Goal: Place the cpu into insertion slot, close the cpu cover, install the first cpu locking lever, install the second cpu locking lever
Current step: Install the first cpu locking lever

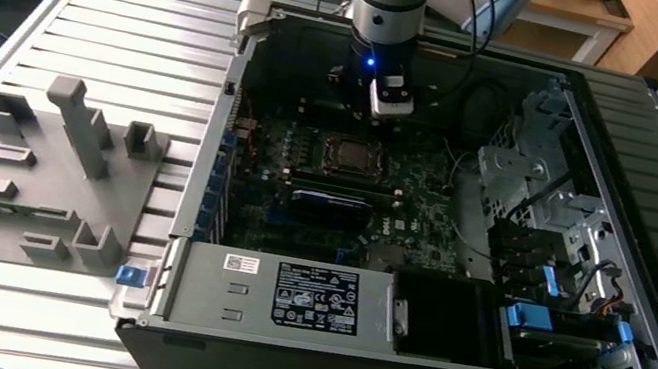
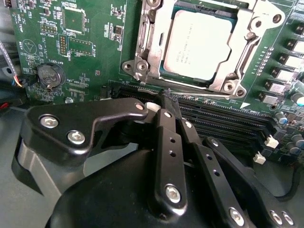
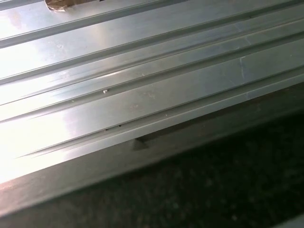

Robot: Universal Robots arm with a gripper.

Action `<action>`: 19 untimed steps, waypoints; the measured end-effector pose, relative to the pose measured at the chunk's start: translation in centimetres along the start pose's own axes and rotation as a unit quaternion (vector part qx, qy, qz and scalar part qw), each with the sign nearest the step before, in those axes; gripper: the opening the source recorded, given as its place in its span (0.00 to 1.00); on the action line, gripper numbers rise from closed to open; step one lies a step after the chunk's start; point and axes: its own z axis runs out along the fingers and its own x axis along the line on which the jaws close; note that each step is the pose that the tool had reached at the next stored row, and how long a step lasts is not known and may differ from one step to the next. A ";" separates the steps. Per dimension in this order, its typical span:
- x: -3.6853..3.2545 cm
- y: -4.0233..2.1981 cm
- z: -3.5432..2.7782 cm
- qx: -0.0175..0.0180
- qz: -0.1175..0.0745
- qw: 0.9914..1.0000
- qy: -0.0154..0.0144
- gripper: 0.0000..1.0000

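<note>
The cpu (image 2: 197, 45), a pale metal square, lies flat in the insertion slot (image 2: 229, 86) on the green motherboard. The silvery cpu cover (image 2: 151, 42) lies down around it, and the chip shows through its window. Thin lever rods run along two sides of the frame; I cannot tell whether they are latched. My gripper (image 2: 167, 105) hovers beside the socket with its black fingers (image 2: 167, 142) pressed together and nothing between them. In the exterior view the gripper (image 1: 387, 103) hangs inside the open case, just behind the cpu (image 1: 347, 153).
Long black memory slots (image 2: 223, 116) run between my fingertips and the socket. A coin battery (image 2: 50, 76) sits on the board. The case holds a power supply (image 1: 282, 293) in front and drive cages (image 1: 543, 202) on the exterior view's right. A grey fixture (image 1: 46, 175) stands on the ribbed table (image 3: 142, 95).
</note>
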 end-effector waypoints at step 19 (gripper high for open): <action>0.10 0.16 0.19 0.000 -0.001 1.000 -0.008 0.11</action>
